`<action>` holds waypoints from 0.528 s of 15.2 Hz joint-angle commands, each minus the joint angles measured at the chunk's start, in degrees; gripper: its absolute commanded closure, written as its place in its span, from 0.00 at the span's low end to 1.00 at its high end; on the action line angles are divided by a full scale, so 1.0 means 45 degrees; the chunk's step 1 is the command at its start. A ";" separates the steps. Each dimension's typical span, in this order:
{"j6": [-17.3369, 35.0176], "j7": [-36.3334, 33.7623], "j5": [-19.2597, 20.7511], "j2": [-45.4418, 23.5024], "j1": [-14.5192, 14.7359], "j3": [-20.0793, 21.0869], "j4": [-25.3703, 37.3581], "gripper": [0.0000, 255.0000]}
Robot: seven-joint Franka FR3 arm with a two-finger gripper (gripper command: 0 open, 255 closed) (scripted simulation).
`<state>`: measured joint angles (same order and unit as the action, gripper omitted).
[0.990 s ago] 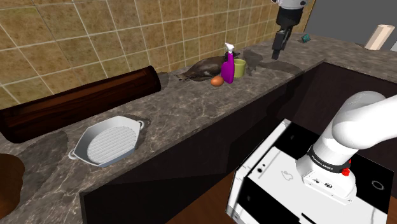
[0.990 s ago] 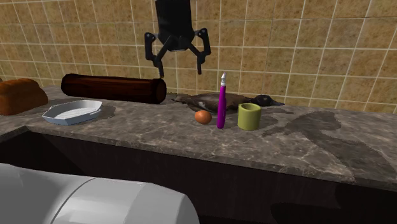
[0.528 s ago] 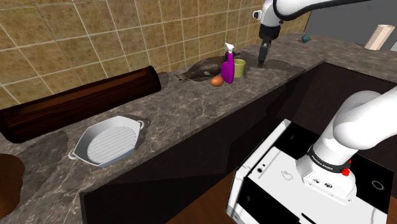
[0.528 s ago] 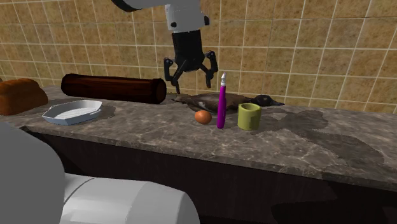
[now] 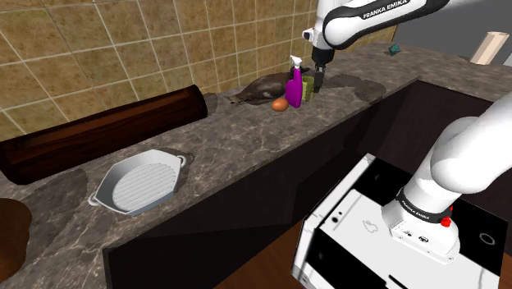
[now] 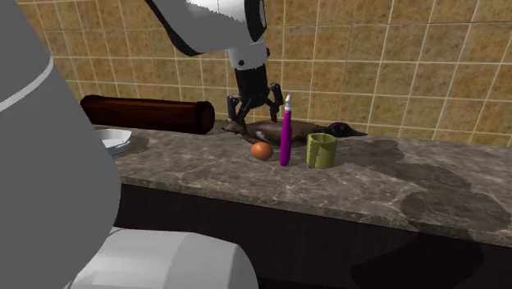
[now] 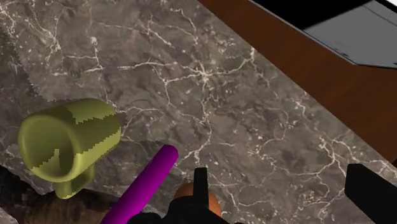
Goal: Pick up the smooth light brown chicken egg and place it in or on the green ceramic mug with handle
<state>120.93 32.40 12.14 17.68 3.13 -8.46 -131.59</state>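
Step in hand, as we judge it: the approach to the pick. Nothing is grasped yet.

- The all-black two-finger gripper (image 6: 254,115) hangs above the dark veined marble counter (image 6: 394,185), fingers spread apart and empty.
- The smooth orange-brown egg (image 6: 262,151) lies on the counter, just beside the tall purple spray bottle with a white nozzle (image 6: 285,135), on the second exterior view's left of it.
- The olive-green mug with handle (image 6: 321,150) stands upright on the bottle's other side, near it but apart.
- In the wrist view the egg (image 7: 197,194) peeks out from behind one finger, next to the bottle (image 7: 147,184). It is not in the gap between the fingers.

What the next move calls for, in our judgement:
- The hand must shift sideways until the egg sits centred between the fingers, then descend.
- The bottle is so close that the finger on that side has little room, and a nudge could tip it or set the egg rolling.

Containers:
- The mug's mouth faces the wrist camera (image 7: 70,147). We see nothing inside it.
- A white angular baking dish with a ribbed floor (image 5: 138,187) sits well apart along the counter, also empty, near a long dark brown log-shaped roll (image 5: 107,131).
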 commanded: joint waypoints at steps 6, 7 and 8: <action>0.2654 0.1801 0.0151 -0.3110 0.0271 -0.0231 0.1162 0.00; 0.2959 0.2056 0.0144 -0.3564 0.0296 -0.0233 0.1410 0.00; 0.3250 0.2311 0.0134 -0.4018 0.0316 -0.0226 0.1671 0.00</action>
<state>134.33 41.44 12.92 2.07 4.41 -9.48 -125.87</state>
